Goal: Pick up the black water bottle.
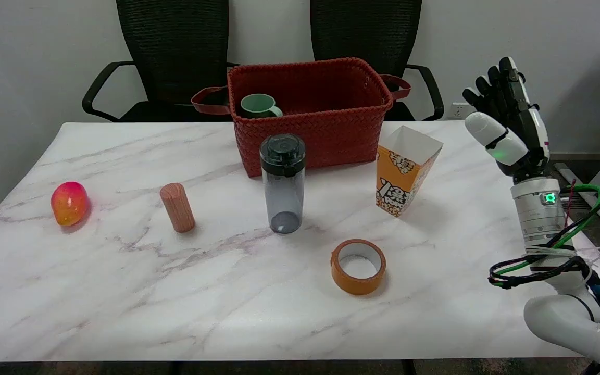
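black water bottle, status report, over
Right hand open, raised off the table's right edge. Black water bottle upright mid-table, untouched. Popcorn box stands between hand and bottle.

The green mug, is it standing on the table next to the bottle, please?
No, the green mug sits inside the red basket, behind the black water bottle.

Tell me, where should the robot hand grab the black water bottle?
Probably around the middle of the black water bottle, wrapping the smooth round body below its wider cap. It stands upright, so the right hand, open and raised off to the right, could come in sideways from there, through the gap between the popcorn box and tape roll.
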